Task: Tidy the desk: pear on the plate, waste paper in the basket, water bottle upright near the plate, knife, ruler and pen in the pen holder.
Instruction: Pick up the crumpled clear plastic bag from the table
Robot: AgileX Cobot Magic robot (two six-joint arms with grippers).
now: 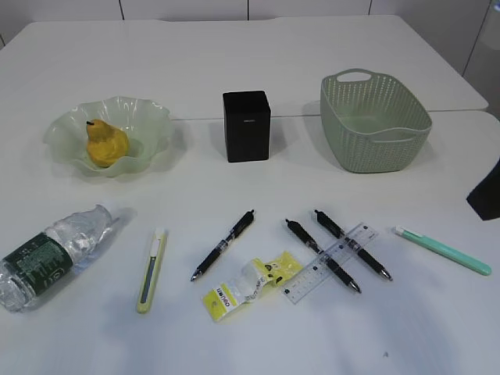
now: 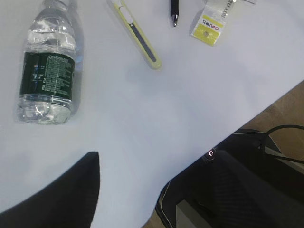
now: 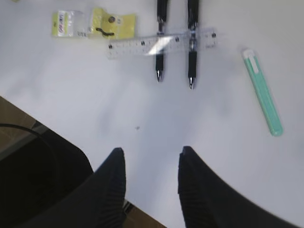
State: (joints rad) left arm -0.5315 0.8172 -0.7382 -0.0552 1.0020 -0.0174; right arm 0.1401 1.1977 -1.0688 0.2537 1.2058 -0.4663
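A yellow pear lies in the glass plate. The water bottle lies on its side at front left. Beside it are a yellow knife, a black pen and yellow waste paper. A clear ruler lies across two more pens. A green knife is at right. My left gripper hangs open over the table's front edge. My right gripper is open and holds nothing, on the near side of the ruler.
A black pen holder stands at centre back. A green basket sits to its right. A dark part of the right arm shows at the right edge. The robot base lies below the table's front edge.
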